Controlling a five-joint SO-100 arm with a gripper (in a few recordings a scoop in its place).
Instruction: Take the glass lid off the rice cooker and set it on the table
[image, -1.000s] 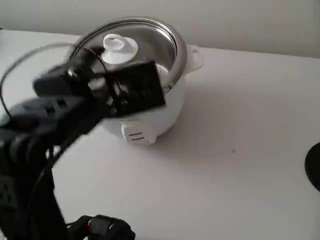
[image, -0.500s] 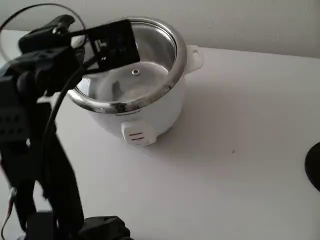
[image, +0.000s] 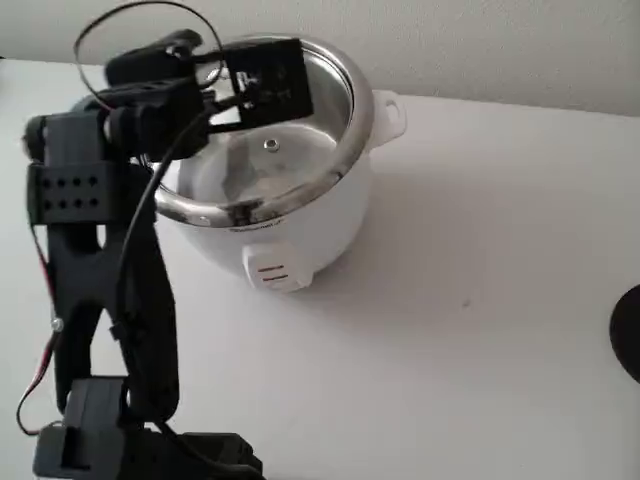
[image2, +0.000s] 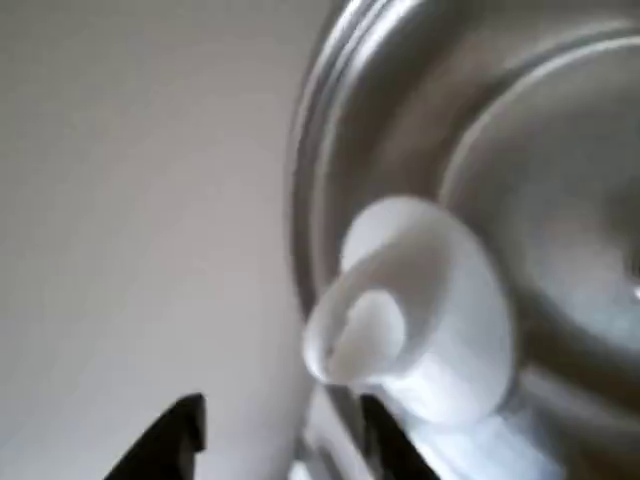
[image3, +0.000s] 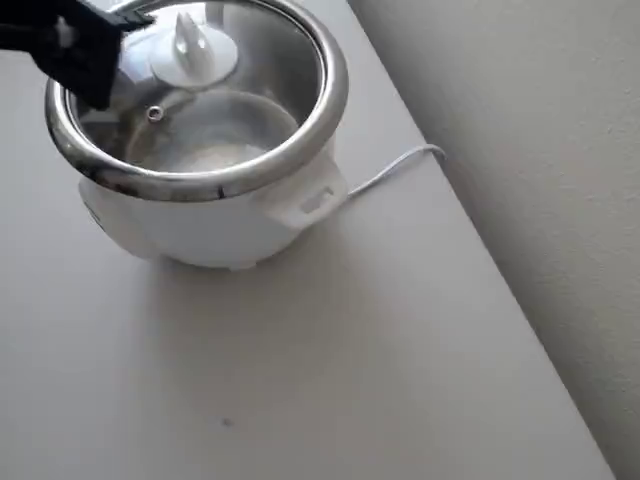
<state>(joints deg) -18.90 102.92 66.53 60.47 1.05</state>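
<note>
Nearest, the gripper (image2: 275, 435) is seen with its dark fingers spread, nothing held, just short of the knob (image2: 415, 310). Beyond it, the lid (image3: 215, 120) is seated on the cooker (image: 290, 215), which stands on the table (image: 480, 330). Glass is judged stiff, slick and breakable, so the knob should be pinched, not the rim.
</note>
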